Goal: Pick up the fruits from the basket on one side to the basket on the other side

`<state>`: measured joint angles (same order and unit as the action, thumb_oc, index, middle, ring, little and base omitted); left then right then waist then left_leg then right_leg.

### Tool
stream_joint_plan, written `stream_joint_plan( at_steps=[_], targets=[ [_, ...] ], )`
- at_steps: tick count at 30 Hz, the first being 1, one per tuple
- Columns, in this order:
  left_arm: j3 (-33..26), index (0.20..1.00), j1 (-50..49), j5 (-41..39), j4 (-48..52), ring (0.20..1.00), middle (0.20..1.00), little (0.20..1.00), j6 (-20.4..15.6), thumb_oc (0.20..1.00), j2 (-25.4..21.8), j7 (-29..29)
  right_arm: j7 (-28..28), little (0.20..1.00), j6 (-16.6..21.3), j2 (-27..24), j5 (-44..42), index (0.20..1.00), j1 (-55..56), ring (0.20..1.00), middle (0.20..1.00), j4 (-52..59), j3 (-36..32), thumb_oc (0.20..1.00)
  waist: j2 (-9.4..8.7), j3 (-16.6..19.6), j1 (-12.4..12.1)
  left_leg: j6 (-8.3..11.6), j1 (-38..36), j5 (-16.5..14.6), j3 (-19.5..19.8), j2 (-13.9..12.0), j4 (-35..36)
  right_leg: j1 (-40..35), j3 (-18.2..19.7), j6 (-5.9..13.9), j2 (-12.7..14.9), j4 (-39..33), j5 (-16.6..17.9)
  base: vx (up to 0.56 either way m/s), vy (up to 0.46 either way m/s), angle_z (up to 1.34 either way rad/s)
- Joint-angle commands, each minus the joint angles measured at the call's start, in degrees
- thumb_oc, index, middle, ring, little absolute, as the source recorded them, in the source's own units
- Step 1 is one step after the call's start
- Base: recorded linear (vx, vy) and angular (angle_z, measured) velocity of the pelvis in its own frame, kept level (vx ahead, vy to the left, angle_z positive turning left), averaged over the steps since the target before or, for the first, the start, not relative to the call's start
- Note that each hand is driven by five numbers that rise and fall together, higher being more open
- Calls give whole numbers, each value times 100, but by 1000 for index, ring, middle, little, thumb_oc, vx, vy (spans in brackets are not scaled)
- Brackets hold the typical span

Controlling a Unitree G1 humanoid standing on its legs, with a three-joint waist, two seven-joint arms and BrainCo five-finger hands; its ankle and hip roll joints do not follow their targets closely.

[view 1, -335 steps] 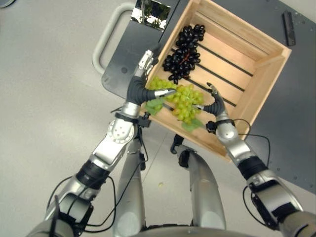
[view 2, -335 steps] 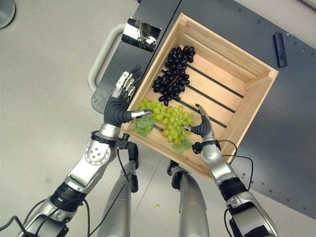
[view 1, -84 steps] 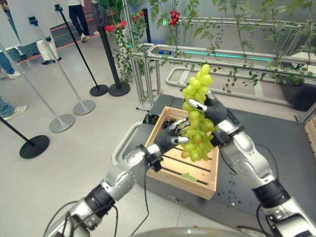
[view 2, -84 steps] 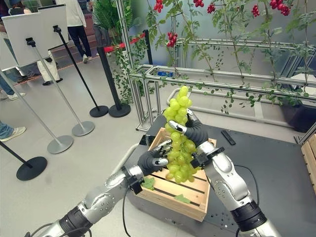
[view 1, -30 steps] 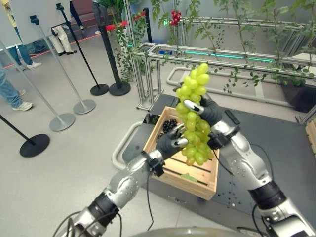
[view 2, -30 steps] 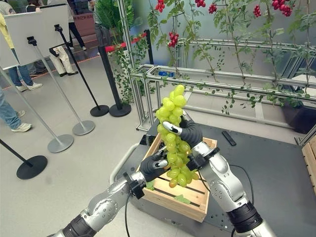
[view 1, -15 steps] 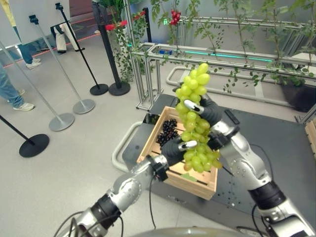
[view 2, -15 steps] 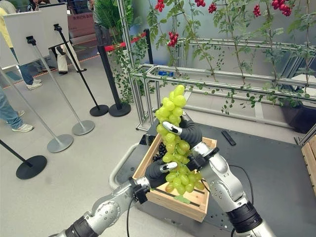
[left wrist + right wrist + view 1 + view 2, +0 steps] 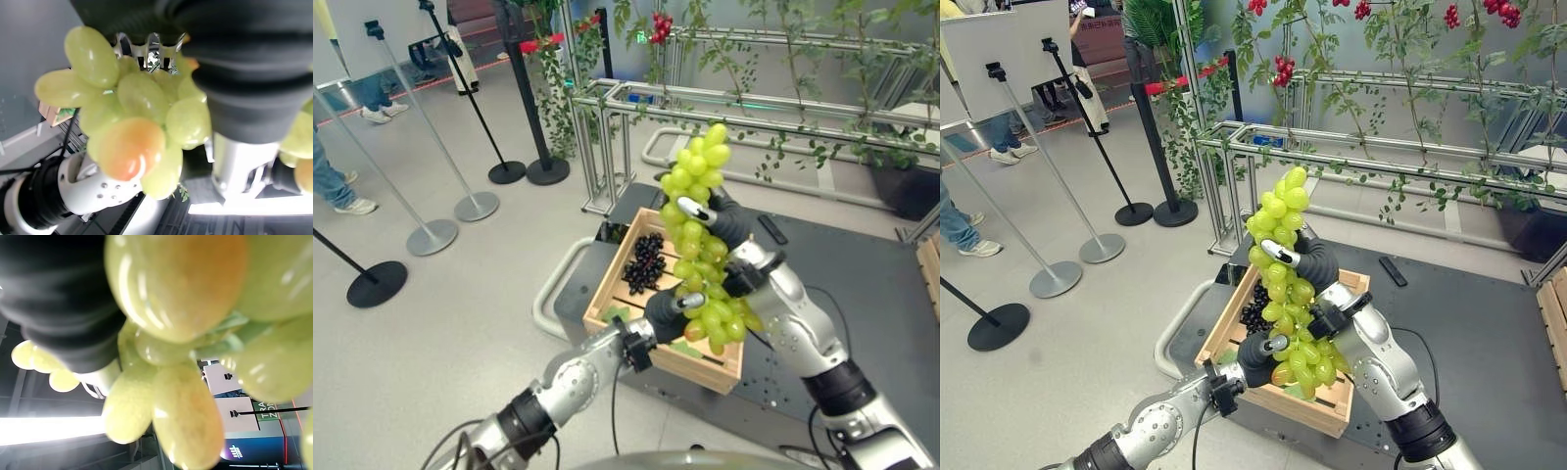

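A long bunch of green grapes point(image 9: 698, 231) hangs upright in the air above a wooden crate point(image 9: 603, 300). My right hand point(image 9: 728, 221) is shut on the bunch's upper middle, with the dark cover behind the fruit. My left hand point(image 9: 666, 309) is open against the bunch's lower end, thumb tip on the grapes point(image 9: 1290, 294). A cluster of black grapes point(image 9: 645, 262) lies in the crate's far left part, with green leaves on its slats. In the left wrist view, green grapes point(image 9: 142, 117) press close against the hand's cover.
The crate sits on a dark platform point(image 9: 862, 284) with a grey handle loop point(image 9: 548, 294) at its left. A small black bar point(image 9: 768, 229) lies behind the crate. Another wooden crate's edge point(image 9: 930, 266) shows at far right. Metal rails with vines, stanchions point(image 9: 475, 201) and people stand beyond.
My left hand has risen and is now at the green bunch's lower end. The black grapes in the crate are still there. My right hand has closed on the green bunch and lifted it out of the crate.
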<state>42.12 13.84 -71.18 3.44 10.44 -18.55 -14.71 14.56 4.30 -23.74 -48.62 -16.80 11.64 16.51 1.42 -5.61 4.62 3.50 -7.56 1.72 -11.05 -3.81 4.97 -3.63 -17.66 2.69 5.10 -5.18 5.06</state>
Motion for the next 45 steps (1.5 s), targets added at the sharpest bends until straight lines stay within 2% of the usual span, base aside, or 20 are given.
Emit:
stream_joint_plan(
  at_steps=[1,3,4,7,31,32,35,36,39,40,42,45],
  targets=[
    [275,1000,575,-311,501,1000,1000,1000,-238,1000,581,-304,28,200,399,300,-139,200,-751,200,200,352,-34,200,-285,107,117,-126,65,-122,178,124,-37,-276,-151,662,382,387,-422,0,0,0],
    [263,1000,592,-294,483,1000,1000,1000,-293,1000,610,-273,11,200,416,333,-114,200,-731,200,200,360,-41,200,-285,102,120,-125,69,-116,183,123,-34,-273,-162,662,379,386,-422,0,0,0],
    [260,915,597,-300,473,915,915,915,-309,915,626,-248,-1,200,428,337,-98,200,-731,200,200,369,-44,200,-286,101,124,-126,70,-116,184,122,-32,-274,-165,660,379,386,-421,0,0,0],
    [255,200,588,-289,438,200,200,200,-364,200,640,-180,-31,200,446,344,-68,200,-734,200,200,380,-51,200,-283,104,125,-128,73,-118,193,122,-30,-271,-161,657,380,378,-413,0,0,0],
    [63,200,667,83,318,200,200,200,-535,200,625,-48,-151,200,558,422,-90,200,-824,200,200,496,-159,200,-305,122,100,-141,65,-144,192,125,-35,-277,-149,665,377,365,-401,0,0,0],
    [-30,200,647,190,279,200,200,200,-611,200,582,-17,-186,1000,582,436,-117,1000,-793,1000,1000,464,-198,1000,-308,112,94,-143,60,-147,192,131,-42,-280,-149,668,377,369,-400,0,0,0],
    [-202,200,569,326,326,200,200,200,-673,200,458,-15,-228,1000,601,427,-170,1000,-692,1000,1000,514,-309,1000,-316,119,77,-146,56,-152,202,131,-46,-288,-156,667,374,366,-407,0,-13,0],
    [-487,200,460,558,376,200,200,200,-802,200,251,-6,-288,1000,633,443,-219,1000,-566,1000,1000,532,-462,1000,-306,116,31,-146,58,-149,219,128,-56,-293,-173,658,376,369,-416,0,0,0],
    [-772,200,267,591,484,200,200,200,-845,200,123,-8,-301,1000,644,430,-255,1000,-410,1000,1000,573,-576,1000,-305,123,1,-140,53,-152,230,126,-66,-311,-185,654,373,369,-428,5,-21,0],
    [-1210,200,88,812,585,200,200,200,-1057,200,-15,28,-317,1000,640,434,-246,1000,-193,1000,1000,587,-746,1000,-291,132,-49,-133,42,-154,246,114,-79,-338,-207,632,361,378,-465,0,0,0],
    [-1261,200,-41,765,626,200,200,200,-1043,200,-14,32,-325,1000,632,440,-251,1000,-135,1000,1000,595,-765,1000,-289,135,-56,-127,34,-157,258,107,-85,-350,-219,623,353,384,-478,3,-33,1],
    [-1799,200,-408,887,859,200,200,200,-1202,200,-132,38,-262,1000,608,470,-308,1000,106,1000,1000,572,-864,1000,-290,141,-129,-92,51,-167,328,58,-167,-389,-263,571,304,420,-558,-11,-76,2]
  ],
)
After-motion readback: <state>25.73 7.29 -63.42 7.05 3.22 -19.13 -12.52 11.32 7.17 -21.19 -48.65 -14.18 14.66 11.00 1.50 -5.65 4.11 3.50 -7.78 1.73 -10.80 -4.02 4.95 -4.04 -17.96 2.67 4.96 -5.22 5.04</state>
